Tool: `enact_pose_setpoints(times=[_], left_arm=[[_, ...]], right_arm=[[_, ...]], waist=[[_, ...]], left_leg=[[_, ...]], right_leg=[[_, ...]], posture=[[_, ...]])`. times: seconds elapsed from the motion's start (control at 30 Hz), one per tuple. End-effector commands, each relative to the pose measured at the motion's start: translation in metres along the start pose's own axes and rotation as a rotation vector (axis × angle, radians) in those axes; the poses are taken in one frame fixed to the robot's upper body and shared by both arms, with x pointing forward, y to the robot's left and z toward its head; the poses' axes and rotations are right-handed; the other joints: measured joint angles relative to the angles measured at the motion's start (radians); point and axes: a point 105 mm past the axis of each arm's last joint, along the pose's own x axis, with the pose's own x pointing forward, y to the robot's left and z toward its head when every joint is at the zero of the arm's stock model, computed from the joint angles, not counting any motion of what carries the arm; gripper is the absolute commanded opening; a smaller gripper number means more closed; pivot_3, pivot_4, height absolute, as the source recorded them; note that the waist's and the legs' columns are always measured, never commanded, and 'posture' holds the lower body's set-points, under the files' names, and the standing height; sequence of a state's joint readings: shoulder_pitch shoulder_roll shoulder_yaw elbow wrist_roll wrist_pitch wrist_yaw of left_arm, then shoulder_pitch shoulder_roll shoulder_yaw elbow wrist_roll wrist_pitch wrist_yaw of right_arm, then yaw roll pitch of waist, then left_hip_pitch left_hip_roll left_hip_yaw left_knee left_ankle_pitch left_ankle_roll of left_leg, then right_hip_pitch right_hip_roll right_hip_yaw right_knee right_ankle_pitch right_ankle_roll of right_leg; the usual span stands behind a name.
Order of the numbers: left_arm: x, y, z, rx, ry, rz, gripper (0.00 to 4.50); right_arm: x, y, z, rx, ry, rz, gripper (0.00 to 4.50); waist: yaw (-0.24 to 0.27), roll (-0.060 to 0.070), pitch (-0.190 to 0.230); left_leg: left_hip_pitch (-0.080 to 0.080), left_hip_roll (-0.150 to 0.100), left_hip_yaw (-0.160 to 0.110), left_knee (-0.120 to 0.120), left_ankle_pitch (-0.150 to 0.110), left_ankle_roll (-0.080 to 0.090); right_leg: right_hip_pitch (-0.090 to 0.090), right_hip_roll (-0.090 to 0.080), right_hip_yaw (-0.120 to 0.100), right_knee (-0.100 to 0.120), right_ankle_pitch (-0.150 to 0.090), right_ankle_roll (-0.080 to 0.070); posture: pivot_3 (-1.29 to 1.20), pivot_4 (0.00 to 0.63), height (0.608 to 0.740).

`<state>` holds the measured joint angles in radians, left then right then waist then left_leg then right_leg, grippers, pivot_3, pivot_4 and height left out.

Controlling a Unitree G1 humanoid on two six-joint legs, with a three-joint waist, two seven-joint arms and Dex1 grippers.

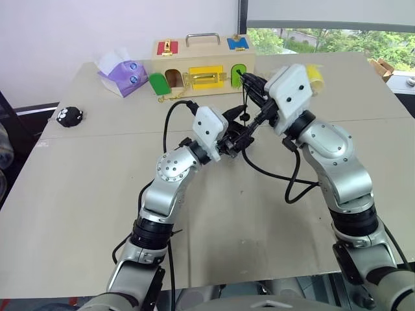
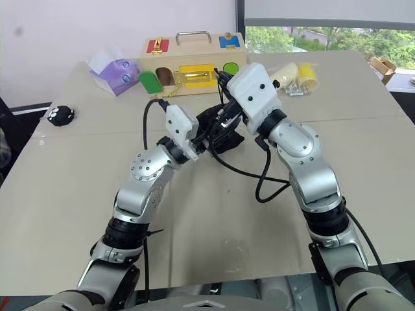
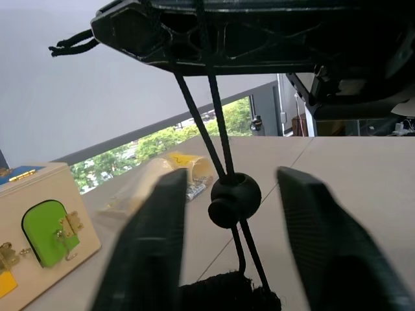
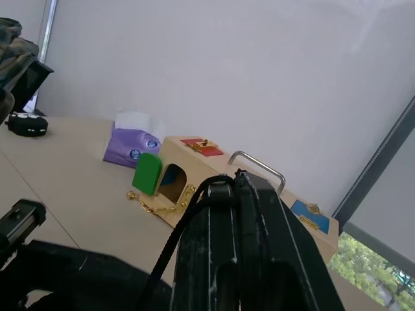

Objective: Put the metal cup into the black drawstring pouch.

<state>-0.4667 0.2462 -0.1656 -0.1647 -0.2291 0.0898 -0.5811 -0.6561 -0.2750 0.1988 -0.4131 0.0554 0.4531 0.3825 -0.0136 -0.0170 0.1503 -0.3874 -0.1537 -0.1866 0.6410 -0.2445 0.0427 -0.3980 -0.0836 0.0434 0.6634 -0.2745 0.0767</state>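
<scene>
The left gripper (image 3: 231, 176) is released: its two black fingers (image 3: 152, 246) stand apart with a round toggle bead (image 3: 235, 199) hanging between them, a gap showing on either side of the bead. The right gripper (image 4: 238, 184) is clenched, its fingers pressed together on the thin black cord (image 3: 194, 116), which loops out from between them. It sits above and just beyond the left gripper, and the two wrists angle in toward each other over the middle of the table.

From the right gripper the cord runs down in two strands through the bead to the black drawstring pouch (image 3: 227, 295). The pouch hangs as a dark bunch of fabric just below the left gripper's fingers, between the two arms and raised off the table. Its mouth is drawn up under the bead, and what it holds cannot be told.

Farther off, a wooden lock box (image 1: 201, 61) with a metal handle stands at the far middle of the table (image 1: 78, 214). Its green door is swung open on an arched compartment, whose contents cannot be made out. Left of the box lies a purple tissue pack (image 1: 123, 74), and near the far left edge a small black-and-white toy (image 1: 68, 116). To the far right lies a pale yellow roll (image 2: 295, 76) in plastic. The tabletop is a plain beige board. Behind it is a white wall, and a window (image 1: 337, 39) at the far right shows green trees.
</scene>
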Motion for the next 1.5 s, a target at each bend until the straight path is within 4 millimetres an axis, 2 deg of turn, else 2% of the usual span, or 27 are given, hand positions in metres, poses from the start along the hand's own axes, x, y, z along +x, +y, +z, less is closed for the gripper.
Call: enact_pose_setpoints(times=[0.03,0.07,0.1,0.2,0.3,0.4,0.5,0.57,0.67,0.73,0.77,0.83,0.87,0.9,0.93,1.03,1.1,1.13,1.23,1.33,1.4,1.5], left_arm=[[-0.001,0.002,0.004,0.011,-0.015,0.007,0.21],[-0.001,0.002,0.002,0.018,-0.005,0.008,0.17],[-0.002,0.003,-0.001,0.032,0.014,0.013,0.17],[-0.005,0.008,-0.016,0.075,0.091,0.029,0.17],[-0.010,0.011,-0.030,0.105,0.158,0.046,0.17],[-0.017,0.011,-0.043,0.114,0.210,0.044,0.17],[-0.022,0.008,-0.053,0.111,0.250,0.037,0.17],[-0.022,0.008,-0.053,0.108,0.248,0.038,0.17],[-0.021,0.008,-0.045,0.092,0.205,0.038,0.17],[-0.021,0.004,-0.040,0.090,0.179,0.005,1.22],[-0.021,0.002,-0.039,0.088,0.178,-0.003,1.47],[-0.023,-0.002,-0.039,0.031,0.167,-0.016,2.38],[-0.026,-0.004,-0.038,0.013,0.163,-0.024,2.43],[-0.029,-0.005,-0.037,0.001,0.160,-0.026,2.43],[-0.035,0.001,-0.036,-0.001,0.158,0.011,2.43],[-0.053,0.023,-0.034,-0.009,0.149,0.139,2.43],[-0.078,0.030,-0.046,0.088,0.217,0.187,2.43],[-0.098,0.030,-0.061,0.081,0.284,0.206,2.43],[-0.154,0.027,-0.089,0.041,0.427,0.293,2.43],[-0.178,0.022,-0.096,0.055,0.488,0.308,2.43],[-0.203,0.019,-0.103,0.037,0.545,0.351,2.43],[-0.233,0.012,-0.112,-0.019,0.628,0.407,2.43]], right_arm=[[0.002,-0.002,0.021,-0.039,-0.071,0.000,0.00],[0.002,-0.005,0.023,-0.054,-0.080,-0.016,0.00],[0.002,-0.019,0.030,-0.115,-0.107,-0.095,0.00],[-0.009,-0.075,0.068,-0.374,-0.248,-0.432,0.00],[-0.025,-0.101,0.090,-0.590,-0.308,-0.594,0.00],[-0.035,-0.108,0.103,-0.714,-0.365,-0.657,0.00],[-0.035,-0.105,0.104,-0.686,-0.387,-0.660,0.00],[-0.026,-0.099,0.087,-0.552,-0.340,-0.583,0.00],[-0.012,-0.074,0.053,-0.236,-0.252,-0.418,0.00],[-0.008,-0.057,0.036,-0.101,-0.192,-0.322,0.00],[-0.008,-0.050,0.030,-0.088,-0.156,-0.274,0.00],[-0.010,-0.036,0.016,-0.077,-0.087,-0.188,0.00],[-0.012,-0.032,0.009,-0.066,-0.060,-0.160,0.58],[-0.014,-0.030,0.004,-0.053,-0.038,-0.147,0.89],[-0.018,-0.028,-0.004,-0.027,-0.006,-0.135,1.25],[-0.031,-0.026,-0.024,0.029,0.079,-0.126,2.75],[-0.044,-0.023,-0.047,0.084,0.168,-0.107,3.60],[-0.055,-0.020,-0.062,0.111,0.222,-0.088,4.17],[-0.094,-0.016,-0.107,0.157,0.384,-0.058,4.17],[-0.117,-0.012,-0.124,0.183,0.439,-0.024,4.17],[-0.139,-0.004,-0.136,0.237,0.469,0.015,4.17],[-0.162,-0.001,-0.142,0.306,0.457,0.038,4.17]], waist=[[0.000,0.000,0.000],[0.000,0.000,0.000],[0.000,0.000,0.000],[0.000,0.000,0.000],[0.005,0.000,0.000],[0.002,0.000,0.000],[-0.007,0.000,0.000],[-0.011,0.000,0.000],[-0.016,-0.001,-0.001],[-0.019,0.000,-0.001],[-0.019,0.000,-0.001],[-0.016,0.000,-0.001],[-0.015,0.000,-0.001],[-0.016,0.000,-0.001],[-0.016,0.000,-0.001],[-0.019,0.000,-0.001],[-0.019,0.000,-0.001],[-0.020,0.000,-0.002],[-0.018,0.001,-0.003],[-0.001,0.001,-0.003],[0.005,0.002,-0.003],[0.006,0.003,-0.003]], left_leg=[[0.000,0.000,0.000,0.000,0.000,0.000],[0.000,0.000,0.000,0.000,0.000,0.000],[0.000,0.000,0.000,0.000,0.000,0.000],[0.000,0.000,0.000,0.000,0.000,0.000],[0.000,0.000,0.000,0.000,0.000,0.000],[-0.001,0.000,0.001,0.000,0.000,-0.001],[-0.002,0.000,0.003,0.000,0.000,-0.001],[-0.002,0.000,0.002,0.000,0.001,-0.001],[-0.002,0.001,0.002,0.000,0.001,-0.001],[-0.003,0.001,0.002,0.001,0.001,-0.001],[-0.003,0.001,0.001,0.001,0.001,-0.001],[-0.006,0.000,0.000,0.004,0.001,-0.001],[-0.006,0.000,0.000,0.004,0.001,-0.001],[-0.006,0.000,0.000,0.004,0.001,-0.001],[-0.006,0.000,0.000,0.004,0.001,-0.001],[-0.006,0.000,0.000,0.004,0.001,-0.001],[-0.006,0.000,0.000,0.004,0.001,-0.001],[-0.005,0.001,0.000,0.004,0.001,-0.001],[-0.005,0.001,0.001,0.001,0.001,-0.001],[-0.006,0.000,0.001,0.001,0.001,-0.001],[-0.005,0.000,0.001,0.000,0.001,-0.001],[0.002,0.001,0.001,-0.002,0.001,-0.001]], right_leg=[[0.000,0.000,0.000,0.000,0.000,0.000],[0.000,0.000,0.000,0.000,0.000,0.000],[0.000,0.000,0.000,0.000,0.000,0.000],[-0.002,0.000,0.000,0.001,0.000,0.000],[-0.003,0.000,0.000,0.002,0.000,0.000],[-0.003,0.000,0.000,0.001,0.000,0.000],[-0.004,0.000,0.002,0.001,0.000,0.000],[-0.005,0.000,0.002,0.002,0.000,0.000],[-0.004,0.001,0.002,0.002,0.000,0.000],[-0.004,0.001,0.002,0.003,0.000,0.000],[-0.005,0.001,0.001,0.003,0.000,0.000],[-0.006,0.001,0.000,0.003,0.000,0.000],[-0.006,0.001,0.000,0.003,0.000,0.000],[-0.006,0.001,0.000,0.003,0.000,0.000],[-0.006,0.001,0.000,0.003,0.000,0.000],[-0.006,0.001,0.000,0.003,0.000,0.000],[-0.007,0.001,0.000,0.005,0.000,0.000],[-0.008,0.001,0.000,0.005,0.000,0.000],[-0.007,0.001,0.001,0.004,0.000,0.000],[-0.008,0.000,0.001,0.001,0.000,0.000],[-0.007,0.000,0.001,0.002,0.001,-0.001],[-0.001,0.000,0.001,0.001,0.002,-0.002]], posture=[[0.00,0.150,0.740],[0.00,0.150,0.740],[0.00,0.150,0.740],[0.00,0.150,0.740],[0.00,0.150,0.740],[0.00,0.150,0.740],[0.00,0.150,0.740],[0.00,0.150,0.740],[0.00,0.150,0.740],[0.00,0.150,0.740],[0.00,0.150,0.740],[0.00,0.150,0.740],[0.00,0.150,0.740],[0.00,0.150,0.740],[0.00,0.150,0.740],[0.00,0.150,0.740],[0.00,0.150,0.740],[0.00,0.150,0.740],[0.00,0.150,0.740],[0.00,0.150,0.740],[0.00,0.150,0.740],[0.00,0.150,0.740]])
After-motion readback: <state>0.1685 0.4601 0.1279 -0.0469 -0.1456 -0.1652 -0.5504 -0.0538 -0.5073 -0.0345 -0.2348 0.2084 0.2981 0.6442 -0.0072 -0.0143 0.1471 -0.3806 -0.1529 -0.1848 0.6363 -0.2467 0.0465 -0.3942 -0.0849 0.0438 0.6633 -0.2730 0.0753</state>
